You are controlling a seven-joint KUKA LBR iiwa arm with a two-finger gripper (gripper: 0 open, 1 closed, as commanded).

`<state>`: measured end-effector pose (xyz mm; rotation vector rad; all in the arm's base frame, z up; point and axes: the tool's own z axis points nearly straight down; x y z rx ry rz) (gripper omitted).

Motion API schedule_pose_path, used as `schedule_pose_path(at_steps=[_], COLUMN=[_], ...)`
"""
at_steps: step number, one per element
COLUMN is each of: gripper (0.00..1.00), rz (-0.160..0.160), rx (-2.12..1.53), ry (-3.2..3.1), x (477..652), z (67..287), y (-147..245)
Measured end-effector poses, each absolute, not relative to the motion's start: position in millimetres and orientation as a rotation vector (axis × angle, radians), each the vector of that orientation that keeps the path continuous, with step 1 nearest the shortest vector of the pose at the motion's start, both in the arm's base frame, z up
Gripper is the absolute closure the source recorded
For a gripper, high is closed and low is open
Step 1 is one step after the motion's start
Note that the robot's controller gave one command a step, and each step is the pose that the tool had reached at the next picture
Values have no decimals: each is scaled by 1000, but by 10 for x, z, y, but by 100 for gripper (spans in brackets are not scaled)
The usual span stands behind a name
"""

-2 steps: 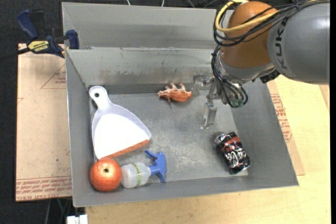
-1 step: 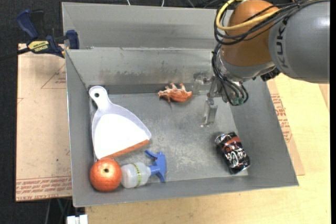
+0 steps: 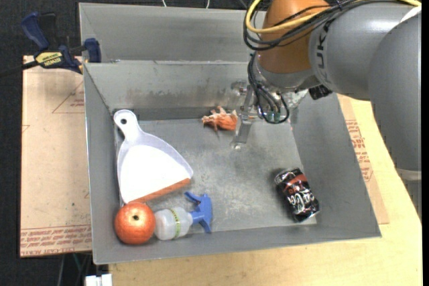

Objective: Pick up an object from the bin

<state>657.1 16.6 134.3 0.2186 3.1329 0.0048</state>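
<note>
Orange toy (image 3: 221,120), small and ragged-edged, is the thing nearest the jaws, so I judge it the likely pick. Along the near wall lie a red apple (image 3: 135,223) and, right beside it, a small spray bottle (image 3: 175,222) with a blue nozzle. A crushed black can (image 3: 296,194) lies at the near right, well apart from the jaws. A white dustpan (image 3: 149,167) with an orange lip sits left of middle. Farther back, close to the far wall of the bin (image 3: 167,87), the toy lies just left of the jaws, its long axis running roughly left to right. The jaws hang beside its right end, not round it; whether they are apart or together I cannot tell. A short shift left would likely centre them over it.
</note>
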Motion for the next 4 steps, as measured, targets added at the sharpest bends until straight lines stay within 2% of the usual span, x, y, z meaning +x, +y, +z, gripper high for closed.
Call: schedule_pose_path(at_steps=[1, 2, 3, 4], gripper=[0, 0, 0, 100], rz=[2, 6, 8, 11], rx=[28, 324, 144, 350], ry=[3133, 3122, 3107, 3092], x=[6562, 6475, 6542, 6477], z=[1560, 1430, 781, 758], y=[83, 166, 178, 249])
